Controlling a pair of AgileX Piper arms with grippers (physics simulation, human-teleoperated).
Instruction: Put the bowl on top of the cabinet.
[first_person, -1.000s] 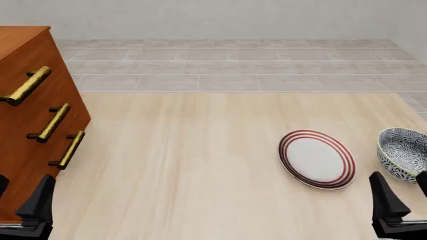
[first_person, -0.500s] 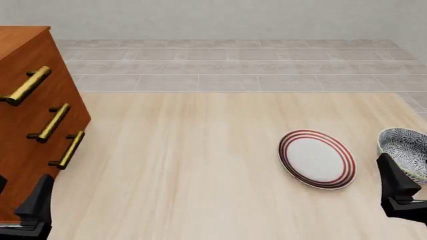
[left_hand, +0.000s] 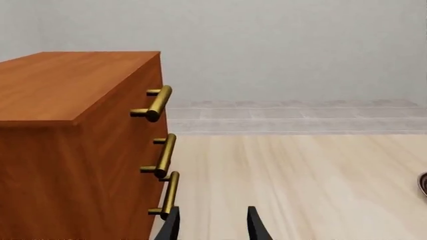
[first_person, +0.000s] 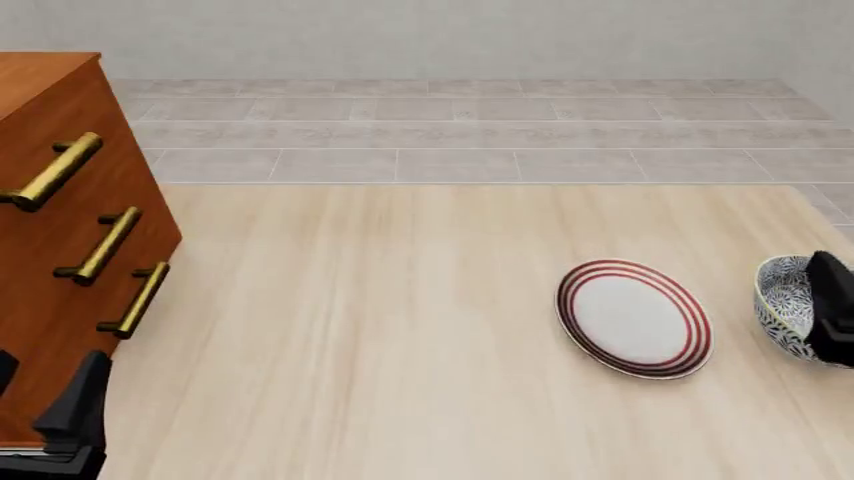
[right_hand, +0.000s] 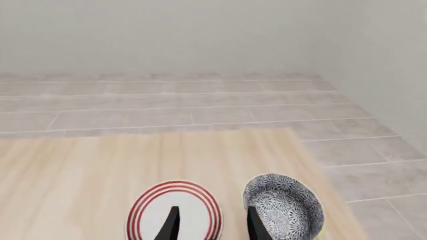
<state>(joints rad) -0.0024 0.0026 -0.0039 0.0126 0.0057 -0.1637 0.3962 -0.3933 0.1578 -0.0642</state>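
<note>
Light wood table (first_person: 400, 330), grey tiled floor (first_person: 467, 135) past its far edge, plain pale wall behind.

bowl (first_person: 790, 305): blue-and-white floral, upright on the table at the far right, cut off by the front view's edge. Right hand (first_person: 830, 310) sits right at it in the front view, dark body overlapping the bowl's right side; contact can't be confirmed. In the right wrist view the bowl (right_hand: 283, 206) is just ahead of the right hand (right_hand: 210, 222), off to the side of one fingertip (right_hand: 253, 222), not between the fingers. Fingers spread, nothing between them.

White plate with red rings (first_person: 633, 318): flat on the table just beside the bowl, on the side toward the cabinet. In the right wrist view the plate (right_hand: 175, 210) lies directly ahead of the other fingertip, partly in the gap.

cabinet (first_person: 60, 240): reddish-brown, three brass bar handles (first_person: 104, 244), at the table's far left, well apart from bowl and right hand. Top is bare wood in the left wrist view (left_hand: 67, 82).

Left hand (first_person: 60, 420): low at the near left, just beside the cabinet's front corner. Left wrist view shows its fingers (left_hand: 170, 227) spread, holding nothing, cabinet alongside one finger.
</note>
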